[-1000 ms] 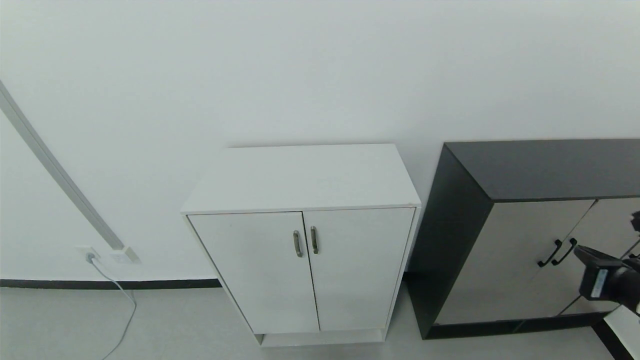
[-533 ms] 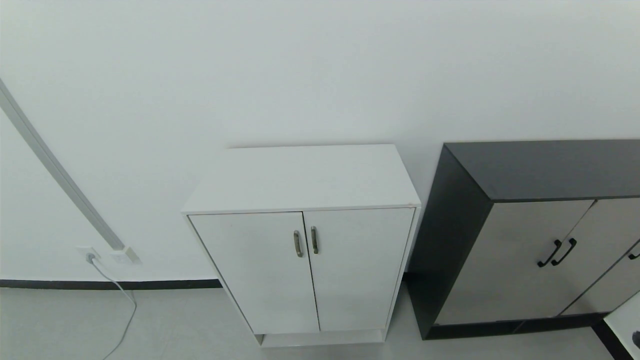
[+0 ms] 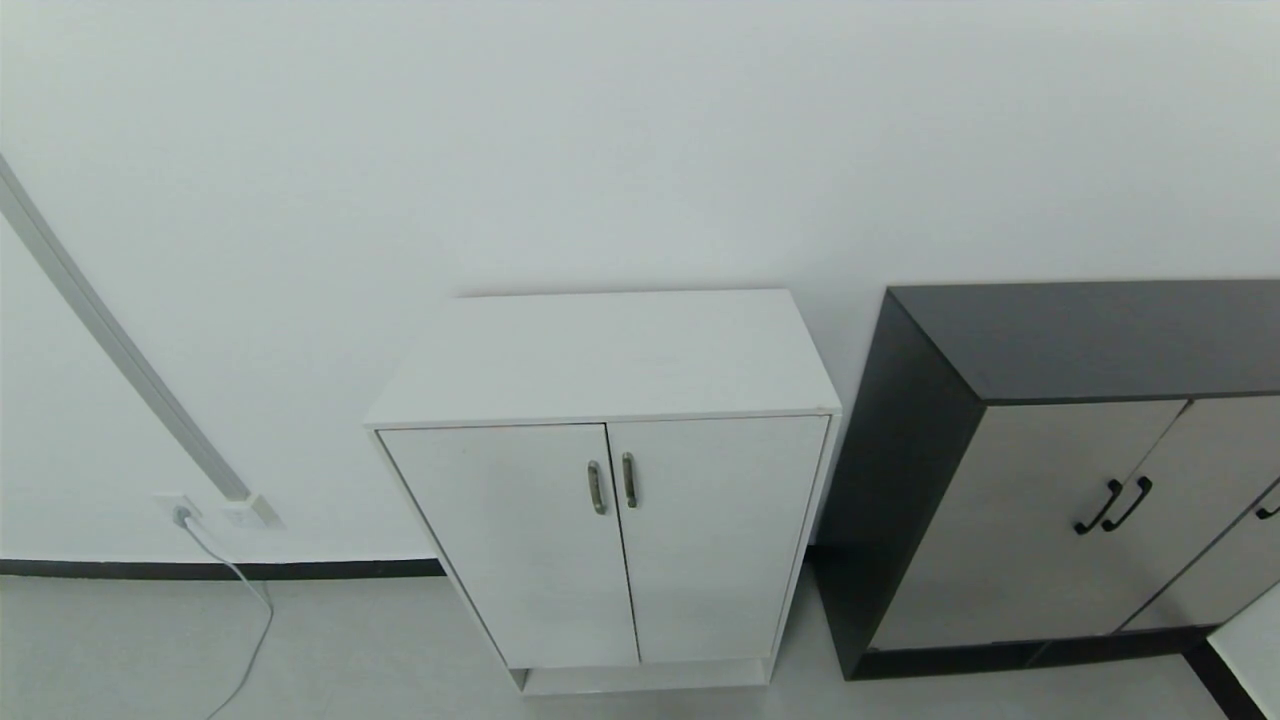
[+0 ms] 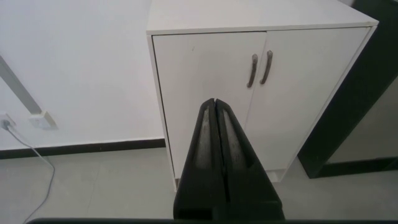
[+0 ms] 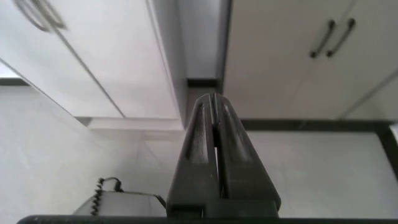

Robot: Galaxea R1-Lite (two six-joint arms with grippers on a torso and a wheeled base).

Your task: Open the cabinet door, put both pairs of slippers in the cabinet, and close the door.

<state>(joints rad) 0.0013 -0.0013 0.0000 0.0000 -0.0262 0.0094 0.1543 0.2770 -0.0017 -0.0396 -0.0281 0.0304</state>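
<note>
Left fingers point(image 4: 204, 144) and right fingers point(image 5: 202, 138) press together; one white cabinet point(image 3: 610, 355) with two doors point(image 3: 510, 540) seems shut.

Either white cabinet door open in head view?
No, both doors of the white cabinet sit flush and shut, handles side by side.

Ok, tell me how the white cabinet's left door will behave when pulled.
The left door looks like a flat rigid panel, so it should probably swing stiffly, not flex. Its handle is a slim, smooth-looking bar, possibly slippery in a pinch. The white cabinet stands low and broad, but a hard pull might shift it.
</note>
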